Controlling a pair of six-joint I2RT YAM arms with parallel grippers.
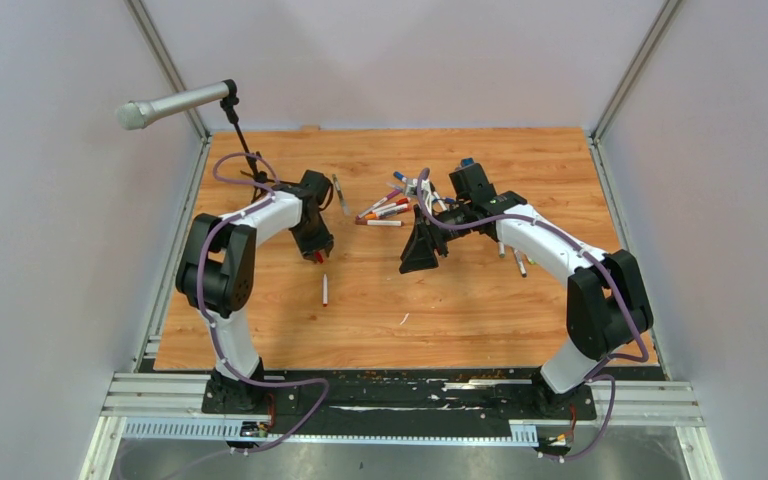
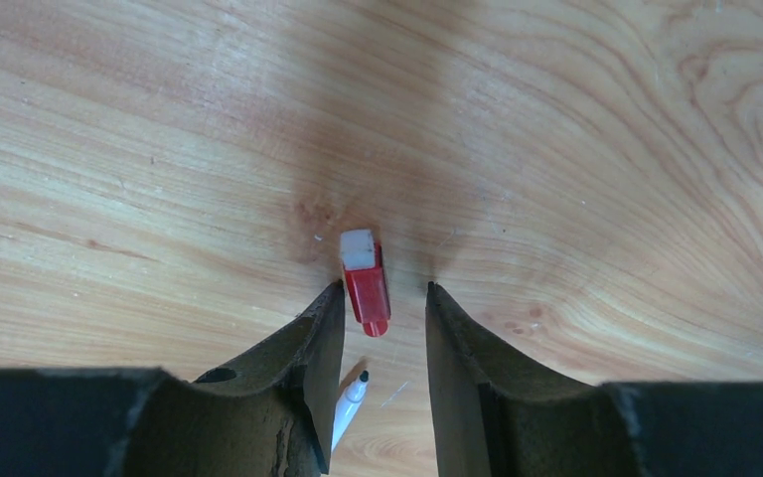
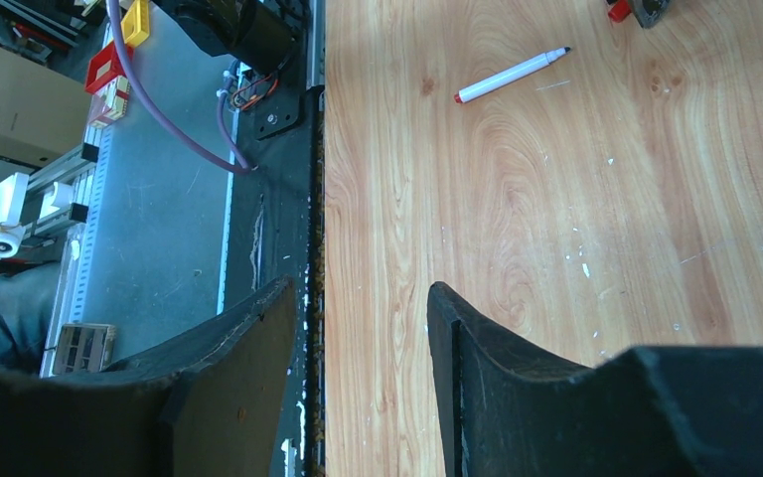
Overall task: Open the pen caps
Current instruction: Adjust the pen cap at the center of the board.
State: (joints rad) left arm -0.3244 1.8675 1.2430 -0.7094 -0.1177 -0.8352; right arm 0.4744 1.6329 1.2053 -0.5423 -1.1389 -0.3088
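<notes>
red pen cap (image 2: 366,283): handling

the cap lies on the table (image 2: 159,149) between the left pincer (image 1: 316,250) tips; jaws apart, nothing clamped. judged light, rigid, slippery plastic: grip across its red middle. right pincer (image 3: 362,288) apart, empty.

The uncapped pen (image 2: 354,396) (tip showing) hides behind a claw finger (image 2: 293,383).

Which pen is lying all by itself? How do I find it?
Look at the wooden table and find the left gripper, on the arm nearest the microphone. Just in front of it, toward the arm bases, lies one white pen. Unlike the pile of pens farther back, it lies alone, with a red end and no cap on its black tip.
</notes>
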